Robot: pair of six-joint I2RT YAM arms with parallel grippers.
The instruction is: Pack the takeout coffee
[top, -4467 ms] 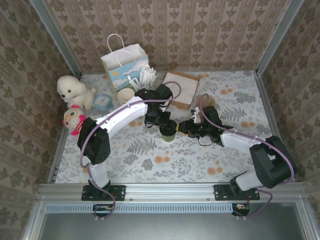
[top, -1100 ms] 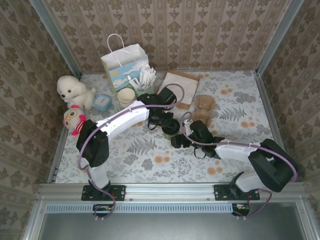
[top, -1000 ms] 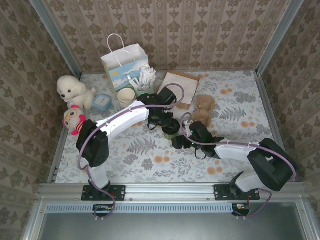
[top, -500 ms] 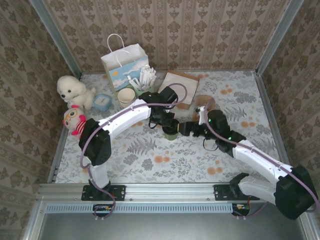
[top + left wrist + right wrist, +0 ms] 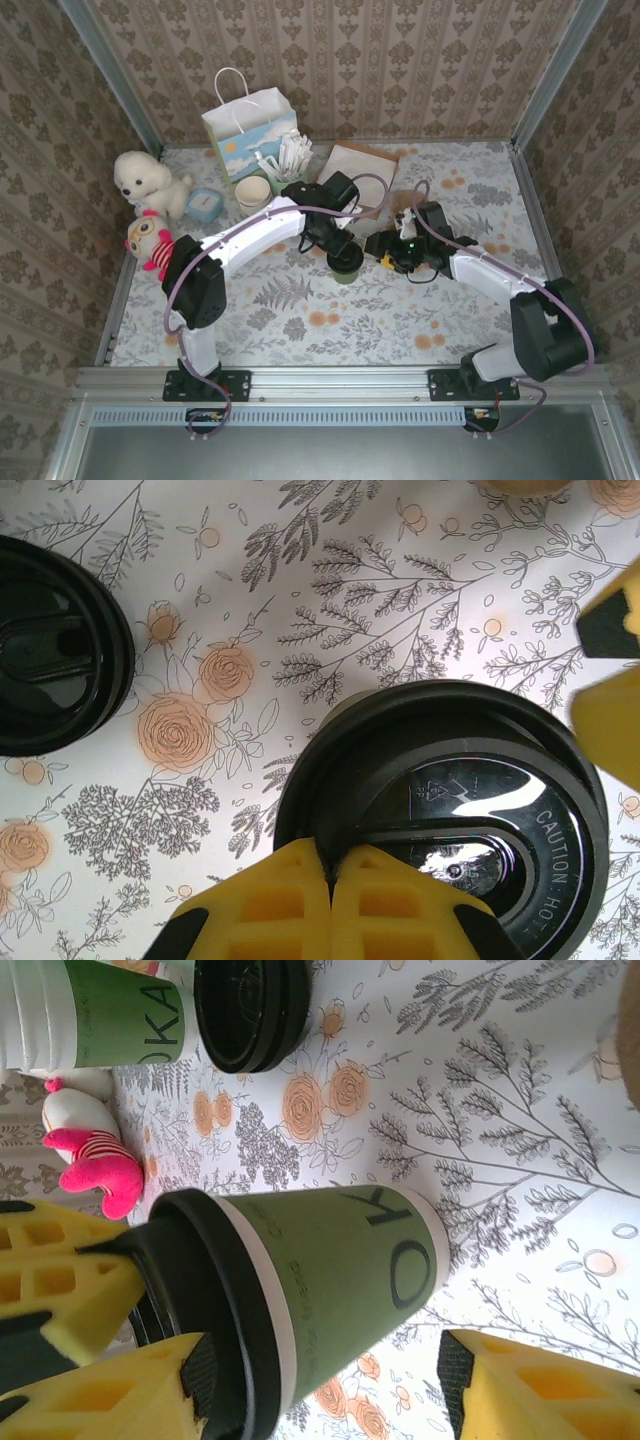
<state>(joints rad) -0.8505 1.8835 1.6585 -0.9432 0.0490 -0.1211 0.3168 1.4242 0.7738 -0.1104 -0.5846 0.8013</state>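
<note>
- The table (image 5: 300,315) has a floral-print cover. Both arm bases sit at its near edge.
- The takeout coffee (image 5: 346,266) stands upright near the middle of the table. It is a dark-green cup with its black lid fitted.
- The left end effector (image 5: 337,247) is directly over the takeout coffee. In the left wrist view its yellow fingers (image 5: 280,905) are pressed together with no gap and nothing between them. Their tips are at the near rim of the lid.
- The right end effector (image 5: 384,252) is just to the right of the cup. In the right wrist view its fingers (image 5: 540,1385) stand apart, and the takeout coffee (image 5: 340,1260) sits across the gap, unclamped. The lower-right finger is clear of the cup. Whether the other finger touches the lid cannot be told.
- The spare black lids (image 5: 50,645) lie flat on the table, apart from the cup.
- A pink-and-white plush (image 5: 145,240) lies at the left edge of the table.
- A brown teddy (image 5: 410,212) sits just beyond the right end effector.
- Farther left are a blue round container (image 5: 205,203) and a white plush dog (image 5: 140,175).
- A stack of green cups (image 5: 252,190) with a cream inside stands near the container.
- A napkin stack (image 5: 358,165) lies toward the far wall.
- A paper bag (image 5: 250,125) stands upright at the far edge, handle up.
</note>
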